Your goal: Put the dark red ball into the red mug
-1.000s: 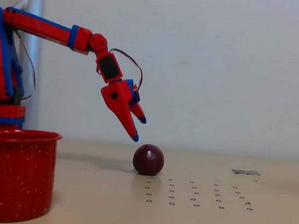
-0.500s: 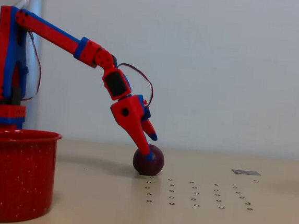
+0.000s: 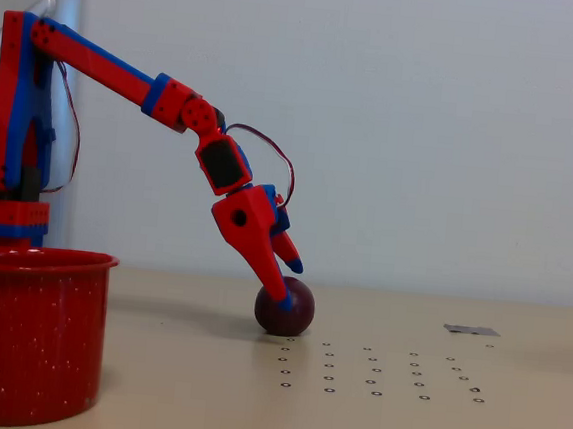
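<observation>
The dark red ball (image 3: 290, 311) rests on the beige table near the middle of the fixed view. My red-and-blue gripper (image 3: 288, 283) reaches down from the upper left onto it. The long near finger overlaps the ball's front left face, and the shorter far fingertip hangs just above the ball's top. The jaws stand apart around the ball's upper part without closing on it. The red mug (image 3: 27, 334), speckled white, stands at the lower left, well to the left of the ball.
The arm's base and a metal pole rise behind the mug at the left edge. A grid of small ring marks (image 3: 378, 373) dots the table in front of the ball. A small grey tab (image 3: 471, 330) lies at the right.
Over the last second the arm stretched out and lowered, bringing the gripper from above the ball down onto it. In the last half second it has barely moved.
</observation>
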Available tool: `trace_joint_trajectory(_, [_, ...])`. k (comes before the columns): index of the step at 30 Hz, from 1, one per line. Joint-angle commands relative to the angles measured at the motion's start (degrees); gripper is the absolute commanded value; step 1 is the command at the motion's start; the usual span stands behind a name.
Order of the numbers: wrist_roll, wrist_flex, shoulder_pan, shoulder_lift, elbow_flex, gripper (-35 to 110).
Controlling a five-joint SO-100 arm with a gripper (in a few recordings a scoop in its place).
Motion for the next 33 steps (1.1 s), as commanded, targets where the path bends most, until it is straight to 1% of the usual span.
trace_joint_trajectory(1, [-0.4, -0.3, 0.4, 1.6, -4.0, 47])
trace_joint_trajectory(13, [3.1, 4.3, -6.3, 1.8, -2.7, 47])
trace_joint_trajectory(19, [1.6, -2.5, -7.1, 0.8, 1.0, 48])
trace_joint_trajectory(24, [-0.1, -5.5, -7.0, -1.8, 0.7, 49])
trace_joint_trajectory(33, [-0.9, -7.4, -7.3, -5.4, -2.4, 49])
